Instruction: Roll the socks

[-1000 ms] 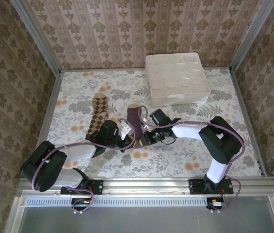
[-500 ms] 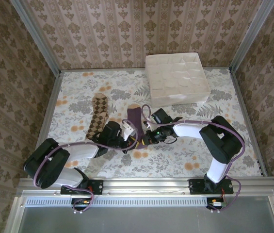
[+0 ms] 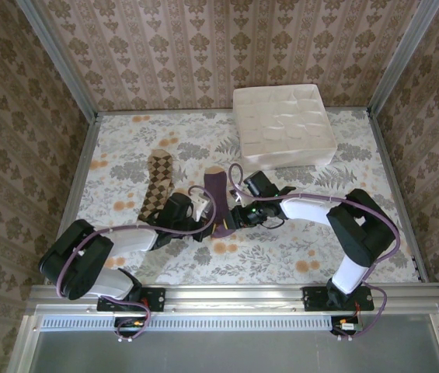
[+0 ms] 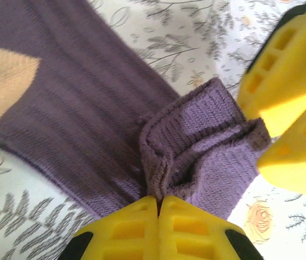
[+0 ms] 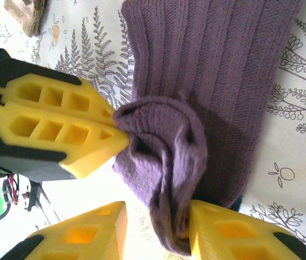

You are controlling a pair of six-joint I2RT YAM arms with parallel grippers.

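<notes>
Two grippers meet at one end of the purple sock (image 3: 216, 186), which lies flat on the flowered table (image 3: 126, 155). The left gripper (image 4: 158, 199) has its yellow fingers (image 4: 131, 227) pressed together. A bunched fold of the sock's end is nipped between their tips. The fold stands up just ahead of those tips, and the rest of the sock runs flat away from them, with a tan patch (image 4: 1, 81) off to one side.

The right gripper (image 5: 158, 225) has its fingers (image 5: 234, 233) apart. The same fold hangs down into the gap between them, lying against one finger and clear of the other. In the right wrist view the left gripper's closed pair comes in from the side, with its tips buried in the top of the fold.

From above, the two sets of fingertips sit close together at the sock's near end. The argyle sock (image 3: 157, 185) lies on the outer side of the left gripper, apart from every finger. A white box (image 3: 281, 128) of small cells stands well beyond the right gripper.
</notes>
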